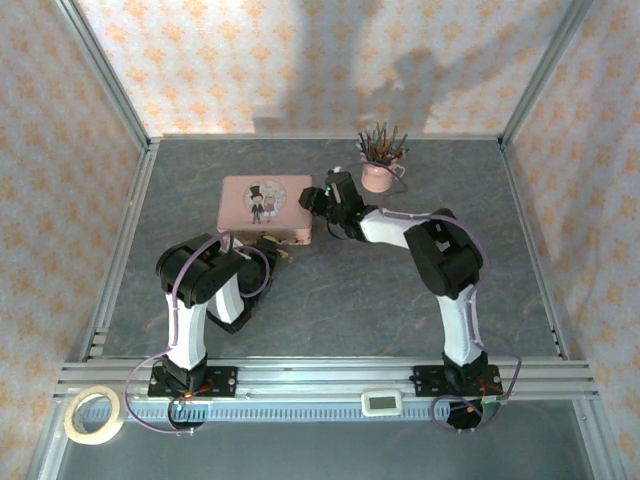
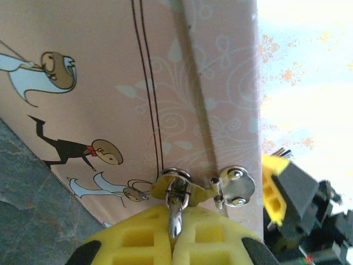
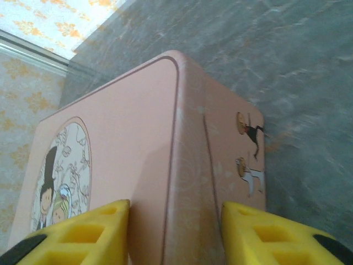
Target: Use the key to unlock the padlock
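Pink tin (image 1: pixel 265 203) lies flat, lid up. Your right gripper (image 3: pixel 175 215) straddles its corner, jaws apart; can't tell if they bear on it. Left gripper (image 2: pixel 174 234) is clamped on the padlock (image 2: pixel 175 207), shackle through the tin's hasp (image 2: pixel 190 193). Risk: right nudges the tin, the shackle twists, and the left grip slips.

Tin (image 1: pixel 262 205) on table (image 1: pixel 350 300); cup (image 1: pixel 378 177) behind-right; padlock (image 2: pixel 174 212) on tin front; tape roll (image 1: pixel 93 413) near-left.

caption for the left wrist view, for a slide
Left gripper shut on the padlock at the latch of the pink tin.
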